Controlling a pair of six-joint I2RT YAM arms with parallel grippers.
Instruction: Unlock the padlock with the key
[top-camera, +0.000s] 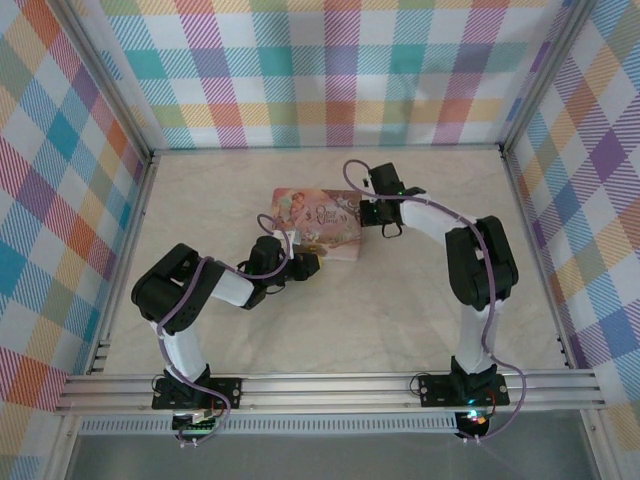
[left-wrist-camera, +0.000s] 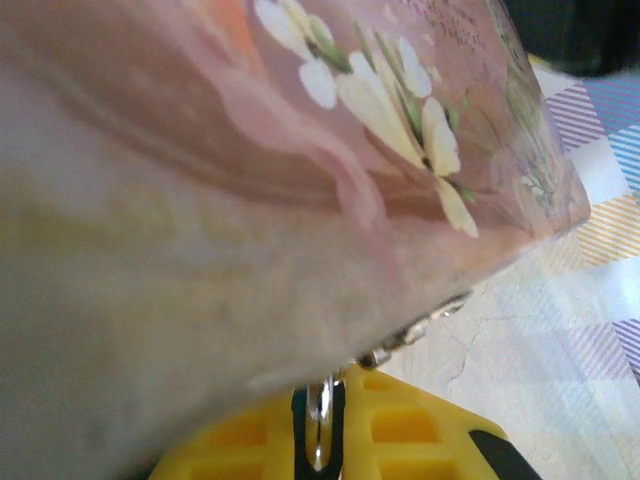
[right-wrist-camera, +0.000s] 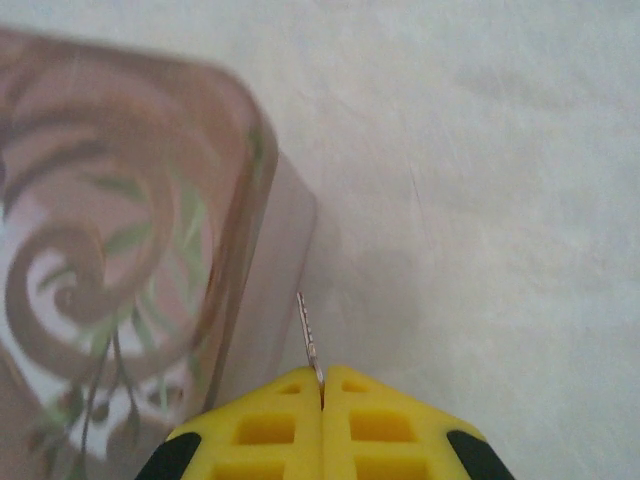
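Note:
A pink illustrated tin (top-camera: 318, 222) lies mid-table. My left gripper (top-camera: 303, 266) is at the tin's front edge. In the left wrist view the blurred tin (left-wrist-camera: 300, 150) looms close, and a small silvery clasp chain (left-wrist-camera: 425, 325) hangs under its rim. The yellow fingers (left-wrist-camera: 420, 430) are shut on a thin silvery metal piece, apparently the tiny padlock (left-wrist-camera: 320, 425) seen edge-on. My right gripper (top-camera: 386, 224) is at the tin's right side. Its tips (right-wrist-camera: 322, 385) are shut on a thin key (right-wrist-camera: 308, 335), whose blade points forward beside the tin's wall (right-wrist-camera: 270, 290).
The tin sits on a pale marble-patterned tabletop (top-camera: 400, 310). Checkered walls (top-camera: 330, 70) close off the back and both sides. Open table lies to the right of the key (right-wrist-camera: 480, 200).

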